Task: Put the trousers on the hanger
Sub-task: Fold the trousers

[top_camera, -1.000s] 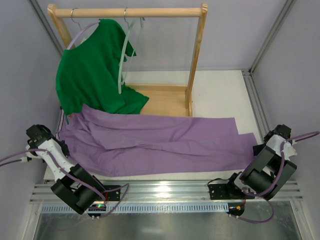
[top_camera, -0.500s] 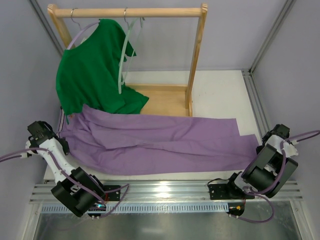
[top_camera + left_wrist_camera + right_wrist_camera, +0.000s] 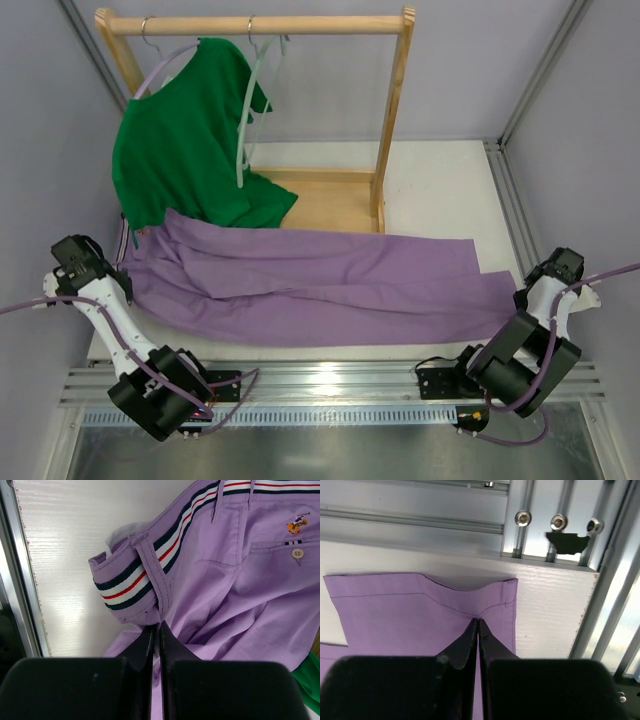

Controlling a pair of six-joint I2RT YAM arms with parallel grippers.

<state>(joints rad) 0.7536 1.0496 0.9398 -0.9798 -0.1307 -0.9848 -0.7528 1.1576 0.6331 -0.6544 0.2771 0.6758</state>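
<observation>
wrist views: right gripper, left gripper both clamp trousers

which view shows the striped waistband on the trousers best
Left wrist: the waistband sits close up, its navy, white and red stripes clear. Top external shows a sliver at the left end of the trousers. Right wrist shows just a leg hem.

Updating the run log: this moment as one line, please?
left hand: shut on trousers near waistband | right hand: shut on leg hem | hanger: on rack
</observation>
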